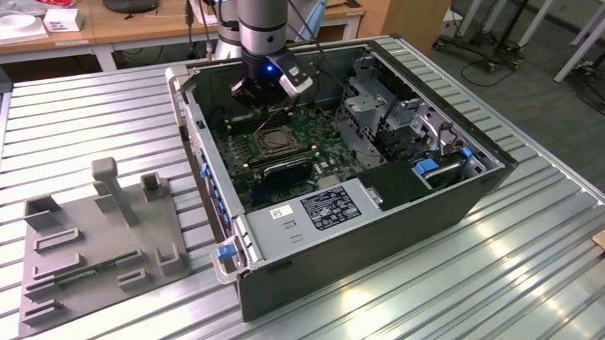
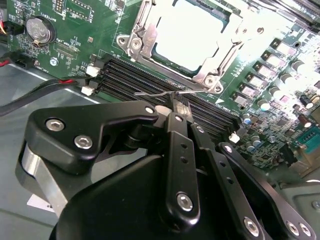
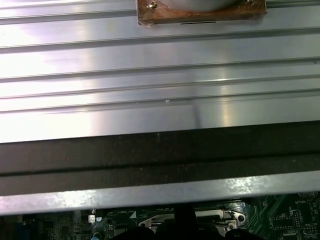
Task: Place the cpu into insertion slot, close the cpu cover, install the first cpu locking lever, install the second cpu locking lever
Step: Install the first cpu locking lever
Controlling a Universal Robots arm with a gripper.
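So the tool [image 2: 178,102] has its fingers squeezed together with basically no gap, tips right at a thin wire locking lever [image 2: 152,93]; can't tell if it's actually pinching the wire or just touching it. Just past the tips, the cpu [image 2: 192,37] sits in its socket, pale face up, with the cpu cover [image 2: 136,42] down flat around it. Memory slots [image 2: 130,75] run between tool and socket on the green motherboard [image 2: 75,30]. In the exterior view the tool [image 1: 257,105] is down inside the open computer case [image 1: 378,234], which is on the ribbed metal table [image 1: 529,269].
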